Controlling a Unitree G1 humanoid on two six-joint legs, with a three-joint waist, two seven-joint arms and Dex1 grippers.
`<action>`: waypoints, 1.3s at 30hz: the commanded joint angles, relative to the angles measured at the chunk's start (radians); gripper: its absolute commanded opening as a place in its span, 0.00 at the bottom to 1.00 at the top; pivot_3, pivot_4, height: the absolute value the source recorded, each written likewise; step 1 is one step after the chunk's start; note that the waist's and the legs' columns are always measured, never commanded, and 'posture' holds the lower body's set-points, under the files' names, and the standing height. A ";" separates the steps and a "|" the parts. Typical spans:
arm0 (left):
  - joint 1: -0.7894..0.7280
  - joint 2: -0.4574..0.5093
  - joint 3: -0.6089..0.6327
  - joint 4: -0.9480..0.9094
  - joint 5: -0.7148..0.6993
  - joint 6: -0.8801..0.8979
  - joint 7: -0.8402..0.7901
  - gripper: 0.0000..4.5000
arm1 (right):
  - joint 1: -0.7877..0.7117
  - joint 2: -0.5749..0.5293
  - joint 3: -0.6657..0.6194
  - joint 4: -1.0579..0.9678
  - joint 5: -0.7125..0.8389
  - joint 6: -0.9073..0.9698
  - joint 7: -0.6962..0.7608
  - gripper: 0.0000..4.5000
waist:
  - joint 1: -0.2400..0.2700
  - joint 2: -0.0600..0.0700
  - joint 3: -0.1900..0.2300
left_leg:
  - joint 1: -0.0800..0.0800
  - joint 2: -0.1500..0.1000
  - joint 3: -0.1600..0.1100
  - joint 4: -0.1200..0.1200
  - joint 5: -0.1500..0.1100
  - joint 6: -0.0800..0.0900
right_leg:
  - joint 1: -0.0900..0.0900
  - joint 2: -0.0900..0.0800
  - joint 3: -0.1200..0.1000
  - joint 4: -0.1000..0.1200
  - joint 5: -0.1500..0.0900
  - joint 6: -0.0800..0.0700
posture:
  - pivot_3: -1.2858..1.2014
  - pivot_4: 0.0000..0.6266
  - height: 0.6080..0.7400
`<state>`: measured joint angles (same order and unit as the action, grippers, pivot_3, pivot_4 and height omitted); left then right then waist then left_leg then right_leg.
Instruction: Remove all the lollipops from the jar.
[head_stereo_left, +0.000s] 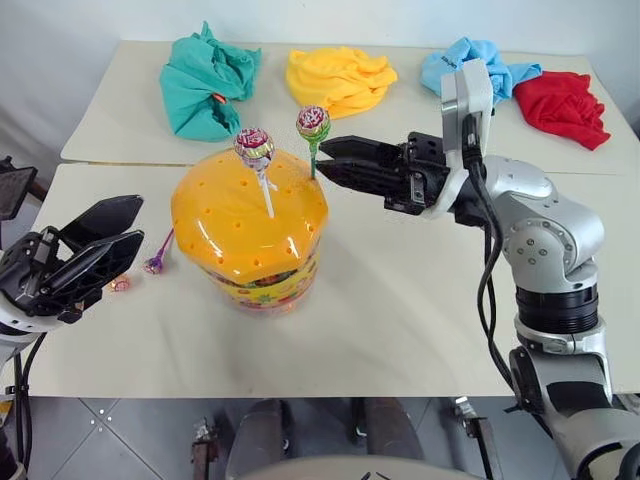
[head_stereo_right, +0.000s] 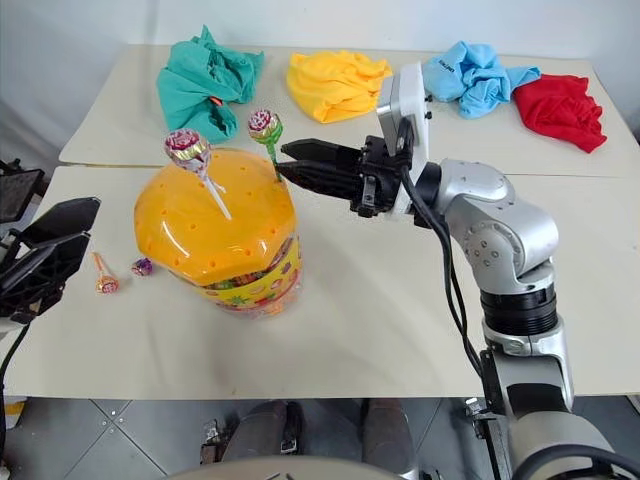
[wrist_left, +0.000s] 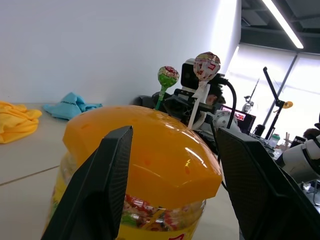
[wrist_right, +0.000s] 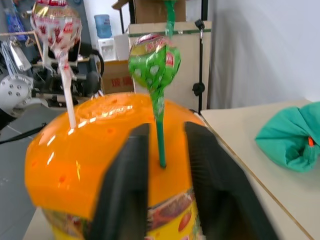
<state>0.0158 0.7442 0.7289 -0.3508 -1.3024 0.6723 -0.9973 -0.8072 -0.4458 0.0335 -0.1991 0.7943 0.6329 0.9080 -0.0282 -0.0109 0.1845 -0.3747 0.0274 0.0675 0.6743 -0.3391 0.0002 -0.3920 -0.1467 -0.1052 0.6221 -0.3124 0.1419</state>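
The jar (head_stereo_left: 250, 225) stands on the near table, a clear tub under an orange holed lid. Two lollipops stand in lid holes: one on a white stick (head_stereo_left: 254, 148) and one on a green stick (head_stereo_left: 313, 124). My right gripper (head_stereo_left: 322, 158) reaches in level from the right. The right wrist view shows its fingers (wrist_right: 125, 170) on either side of the green stick (wrist_right: 160, 135), closing on it just above the lid. My left gripper (head_stereo_left: 128, 225) hangs open to the left of the jar, holding nothing. Beside the jar lie a purple-stick lollipop (head_stereo_left: 155, 262) and an orange-stick one (head_stereo_right: 105, 281).
On the far table lie a teal cloth (head_stereo_left: 205, 85), a yellow cloth (head_stereo_left: 338, 78), a blue cloth (head_stereo_left: 470, 60) and a red cloth (head_stereo_left: 560, 105). Bare tabletop (head_stereo_left: 400, 320) stretches to the right of the jar and in front of it.
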 joint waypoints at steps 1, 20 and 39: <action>0.021 0.011 0.033 0.017 0.022 -0.029 -0.043 0.63 | -0.013 0.001 -0.008 -0.037 0.004 -0.014 0.027 0.01 | 0.000 0.000 0.000 | 0.000 0.000 0.000 0.000 0.000 0.000 | 0.000 0.000 0.000 0.000 0.000 0.000 | 0.52 0.24 1.00; 0.043 -0.007 0.021 0.049 0.067 -0.082 -0.091 0.63 | 0.007 -0.011 -0.014 -0.003 -0.064 -0.079 0.111 0.50 | 0.000 0.000 0.000 | -0.001 0.001 0.000 0.000 -0.001 0.000 | -0.001 0.000 0.000 0.000 0.000 0.000 | 0.52 0.24 1.00; -0.003 -0.006 -0.013 0.069 0.083 -0.099 -0.115 0.63 | -0.022 0.018 -0.028 -0.014 -0.031 -0.048 0.085 0.01 | 0.000 0.000 0.000 | -0.001 0.001 0.000 0.000 -0.001 0.000 | -0.001 0.000 0.000 0.000 0.000 0.000 | 0.52 0.24 1.00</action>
<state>0.0202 0.7426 0.7046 -0.2620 -1.2120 0.5914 -1.0988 -0.8045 -0.4356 0.0330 -0.1894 0.7370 0.5892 0.9960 -0.0285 -0.0109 0.1845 -0.3754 0.0282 0.0674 0.6738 -0.3398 0.0001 -0.3929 -0.1468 -0.1054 0.6219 -0.3124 0.1419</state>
